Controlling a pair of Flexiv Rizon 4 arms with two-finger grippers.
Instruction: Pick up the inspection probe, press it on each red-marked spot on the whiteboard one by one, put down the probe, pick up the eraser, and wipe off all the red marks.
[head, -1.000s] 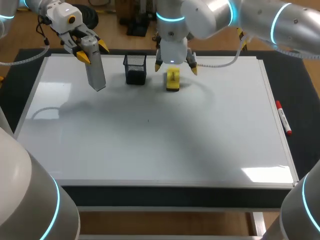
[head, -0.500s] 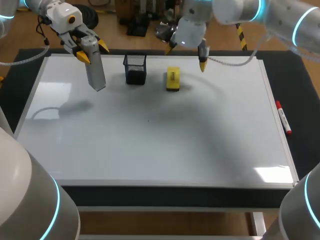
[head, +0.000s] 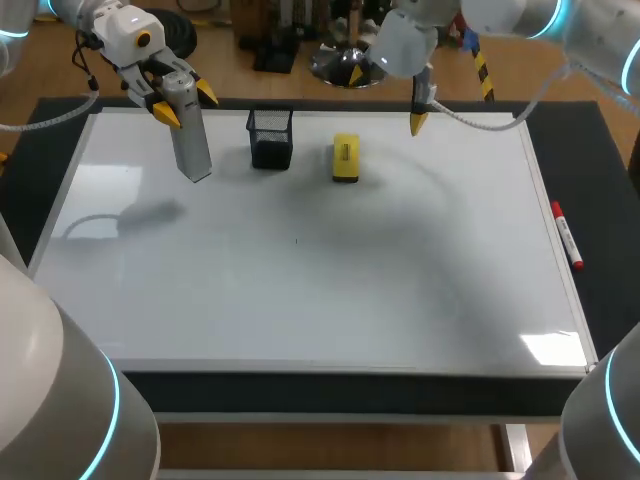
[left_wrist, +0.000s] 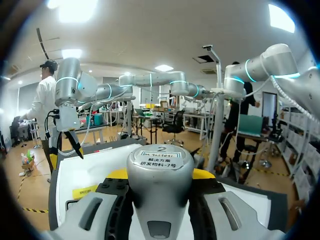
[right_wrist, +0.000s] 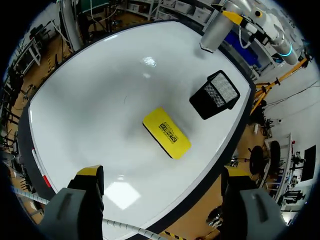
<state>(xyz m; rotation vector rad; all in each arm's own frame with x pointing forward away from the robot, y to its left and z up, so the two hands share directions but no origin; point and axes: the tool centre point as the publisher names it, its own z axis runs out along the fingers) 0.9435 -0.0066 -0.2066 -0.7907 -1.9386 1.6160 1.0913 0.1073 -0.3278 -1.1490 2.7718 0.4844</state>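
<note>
Raised and drawn rightward off the yellow eraser (head: 345, 158), the right pincer (head: 386, 98) is seen open, the left pincer (head: 185, 103) clamped on the inspection probe (head: 190, 140) above the whiteboard's (head: 300, 300) far-left corner, while the eraser, flat near the far edge, is judged light, rigid and best taken across its long sides.

Black mesh cup (head: 270, 137) upright toward far side; red marker (head: 566, 235) lying well apart, at right side — dark desk (head: 603, 190) beneath.
</note>
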